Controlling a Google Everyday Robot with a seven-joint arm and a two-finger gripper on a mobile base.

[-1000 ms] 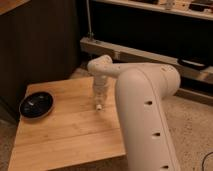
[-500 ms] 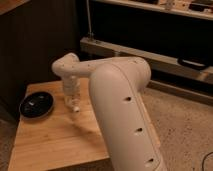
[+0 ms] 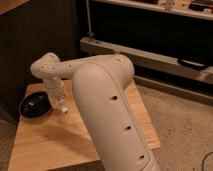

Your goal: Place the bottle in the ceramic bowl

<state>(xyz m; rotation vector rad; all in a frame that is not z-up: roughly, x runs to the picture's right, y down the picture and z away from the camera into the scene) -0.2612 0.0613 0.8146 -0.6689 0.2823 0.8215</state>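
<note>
The glossy black ceramic bowl sits near the left edge of the wooden table. My gripper points down just right of the bowl's rim, at the end of the thick white arm that fills the middle of the camera view. It is shut on the small whitish bottle, whose lower end sticks out below the fingers, well above the tabletop. The bottle is beside the bowl, not over it.
A dark cabinet wall stands behind and left of the table. A low metal shelf rail runs along the back right. Speckled floor lies to the right of the table, with a cable at the bottom right corner.
The arm has swung left across the table, carrying the bottle from mid-table to right beside the bowl. The bowl has not moved.
</note>
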